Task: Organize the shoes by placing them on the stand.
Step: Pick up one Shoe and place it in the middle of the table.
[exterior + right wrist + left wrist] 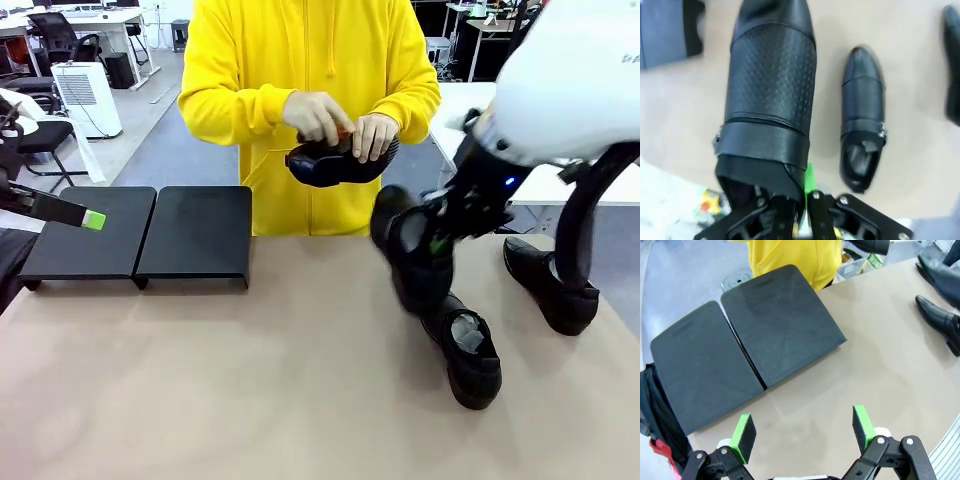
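The stand (195, 232) was found at the far left part of the table (300, 400), made up of two matte black panels set side by side with their front lips bent down; no shoe was seen on either panel. The left gripper (804, 432) was observed over the table just in front of the stand's near edge, its green pads (744, 432) held wide apart with nothing between them. In the front view the left gripper (88, 218) was seen over the left panel's outer edge. The right gripper (801, 189) was recorded as clamped on the rear rim of a black shoe (770, 85), whose perforated upper and strap ran away from the fingers. In the front view this held shoe (415, 255) was noted right of the table's middle, tilted with one end raised toward the far edge, the right gripper (436, 243) gripping it from the right. A second shoe (472, 352) was found lying on the table toward the near right, white paper showing in its opening; whether it touched the held shoe could not be determined. A third shoe (548, 285) was noted beside the right edge, partly hidden by the arm. A fourth shoe (335, 163) was held above the far edge in both of the person's hands (320, 118); the person wore a yellow hooded top.
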You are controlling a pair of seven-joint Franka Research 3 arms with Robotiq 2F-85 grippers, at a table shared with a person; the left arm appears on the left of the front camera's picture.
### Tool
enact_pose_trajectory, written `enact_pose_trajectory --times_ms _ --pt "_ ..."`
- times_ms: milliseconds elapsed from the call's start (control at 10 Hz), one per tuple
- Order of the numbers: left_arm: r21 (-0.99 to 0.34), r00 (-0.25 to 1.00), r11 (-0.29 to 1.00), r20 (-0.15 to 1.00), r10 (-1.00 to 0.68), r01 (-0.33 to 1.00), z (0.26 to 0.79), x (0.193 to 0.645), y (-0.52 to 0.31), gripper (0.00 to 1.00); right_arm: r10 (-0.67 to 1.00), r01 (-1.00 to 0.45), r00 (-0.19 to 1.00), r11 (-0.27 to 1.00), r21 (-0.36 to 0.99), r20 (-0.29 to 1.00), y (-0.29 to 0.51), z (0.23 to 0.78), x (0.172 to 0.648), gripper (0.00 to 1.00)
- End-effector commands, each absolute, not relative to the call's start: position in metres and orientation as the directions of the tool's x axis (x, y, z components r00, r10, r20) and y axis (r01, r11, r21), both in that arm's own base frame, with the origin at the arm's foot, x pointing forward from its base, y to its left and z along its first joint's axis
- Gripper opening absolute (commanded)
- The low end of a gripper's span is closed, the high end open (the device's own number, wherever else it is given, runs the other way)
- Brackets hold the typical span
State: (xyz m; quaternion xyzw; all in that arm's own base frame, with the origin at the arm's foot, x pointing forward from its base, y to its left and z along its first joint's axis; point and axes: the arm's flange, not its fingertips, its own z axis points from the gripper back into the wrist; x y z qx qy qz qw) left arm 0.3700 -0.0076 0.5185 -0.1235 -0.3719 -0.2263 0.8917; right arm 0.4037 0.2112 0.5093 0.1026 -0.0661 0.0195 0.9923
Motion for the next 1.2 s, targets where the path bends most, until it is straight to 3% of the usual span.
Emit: enact_pose_trajectory --times_ms 0,200,600,800,1100 --pt "-0.058 0.612 0.858 0.726 -0.314 0.510 0.518 0.370 -0.004 1.00 -0.031 -0.007 0.985 0.975 0.220 0.167 0.182 0.522 0.418 0.00" --pt "-0.058 0.612 0.858 0.726 -0.314 0.510 0.518 0.370 -0.004 1.00 -0.031 -0.007 0.985 0.975 0.220 0.167 0.182 0.522 0.418 0.00" --pt "-0.058 0.612 0.858 0.726 -0.314 0.510 0.518 0.370 -0.004 1.00 0.025 -0.053 0.993 0.969 0.241 0.117 0.289 0.475 0.374 0.00" --pt "-0.058 0.612 0.858 0.726 -0.314 0.510 0.518 0.370 -0.004 1.00 0.008 -0.021 0.997 0.983 0.184 0.071 0.329 0.443 0.370 0.00" --pt "-0.058 0.612 0.858 0.726 -0.314 0.510 0.518 0.370 -0.004 1.00 -0.050 0.047 0.999 0.965 0.259 0.006 0.369 0.400 0.367 0.00"
